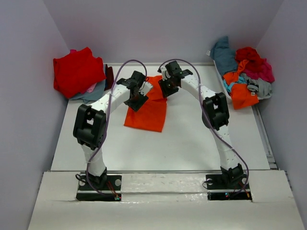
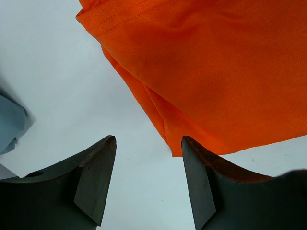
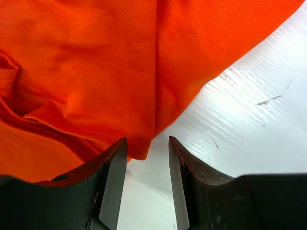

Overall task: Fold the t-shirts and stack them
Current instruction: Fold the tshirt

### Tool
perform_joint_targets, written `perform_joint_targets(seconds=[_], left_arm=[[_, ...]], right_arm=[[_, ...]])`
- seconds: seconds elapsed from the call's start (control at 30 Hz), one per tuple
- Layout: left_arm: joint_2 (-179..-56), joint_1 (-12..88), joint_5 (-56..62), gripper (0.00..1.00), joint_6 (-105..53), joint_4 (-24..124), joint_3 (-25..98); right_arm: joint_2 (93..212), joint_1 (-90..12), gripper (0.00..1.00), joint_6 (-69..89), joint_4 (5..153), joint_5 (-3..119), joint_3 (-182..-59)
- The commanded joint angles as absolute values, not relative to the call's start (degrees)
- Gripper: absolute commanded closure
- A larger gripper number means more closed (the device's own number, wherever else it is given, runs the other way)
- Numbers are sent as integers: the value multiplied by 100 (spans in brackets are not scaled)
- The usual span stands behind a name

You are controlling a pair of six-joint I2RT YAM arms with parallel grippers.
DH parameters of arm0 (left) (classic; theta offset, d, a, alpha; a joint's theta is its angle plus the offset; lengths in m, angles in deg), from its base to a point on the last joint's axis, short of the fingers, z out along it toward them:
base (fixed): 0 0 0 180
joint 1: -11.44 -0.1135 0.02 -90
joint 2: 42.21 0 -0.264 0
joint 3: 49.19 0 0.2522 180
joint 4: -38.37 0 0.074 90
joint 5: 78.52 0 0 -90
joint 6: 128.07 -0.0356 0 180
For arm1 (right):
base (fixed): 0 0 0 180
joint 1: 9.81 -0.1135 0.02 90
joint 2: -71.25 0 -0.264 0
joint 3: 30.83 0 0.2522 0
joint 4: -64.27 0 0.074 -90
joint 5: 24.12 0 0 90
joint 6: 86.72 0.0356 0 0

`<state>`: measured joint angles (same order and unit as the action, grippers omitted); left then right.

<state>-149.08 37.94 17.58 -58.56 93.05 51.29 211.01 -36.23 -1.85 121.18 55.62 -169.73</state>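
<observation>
A bright orange t-shirt [image 1: 148, 112] lies partly folded on the white table [image 1: 182, 143], between the two arms. My left gripper [image 1: 136, 101] hovers at its left edge, open; in the left wrist view the gripper [image 2: 148, 141] has bare table between its fingers and a corner of the orange t-shirt [image 2: 216, 72] just ahead of the right finger. My right gripper [image 1: 168, 87] hangs over the shirt's far right end, open. In the right wrist view that gripper [image 3: 147, 143] has a fold tip of the orange t-shirt [image 3: 96, 72] reaching the gap between its tips.
A folded red t-shirt [image 1: 76, 71] tops a stack with grey and pink cloth at the back left. A heap of loose shirts [image 1: 244, 76] in teal, red, magenta, orange and grey fills the back right. Grey cloth [image 2: 10, 124] shows at the left wrist view's left edge.
</observation>
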Motion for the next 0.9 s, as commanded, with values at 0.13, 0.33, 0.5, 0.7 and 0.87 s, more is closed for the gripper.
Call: perform_joint_targets(seconds=[0.13, 0.33, 0.5, 0.7, 0.87], left_arm=[[-14645, 3772, 1780, 31, -5881, 9291, 5079], [-14653, 3772, 1754, 31, -5864, 9317, 5088], [-14627, 3772, 1736, 31, -5864, 9343, 5062], [-14601, 3772, 1737, 31, -5872, 9335, 5018], [-14609, 3772, 1728, 31, -5864, 9326, 5009]], right_arm=[[20668, -3688, 54, -182, 12584, 5534, -17256], [20695, -3688, 54, -164, 12611, 5428, -17010], [20730, -3688, 54, -120, 12619, 5376, -16843], [20713, -3688, 54, -103, 12628, 5314, -16764], [20660, -3688, 54, -41, 12716, 5270, -16921]])
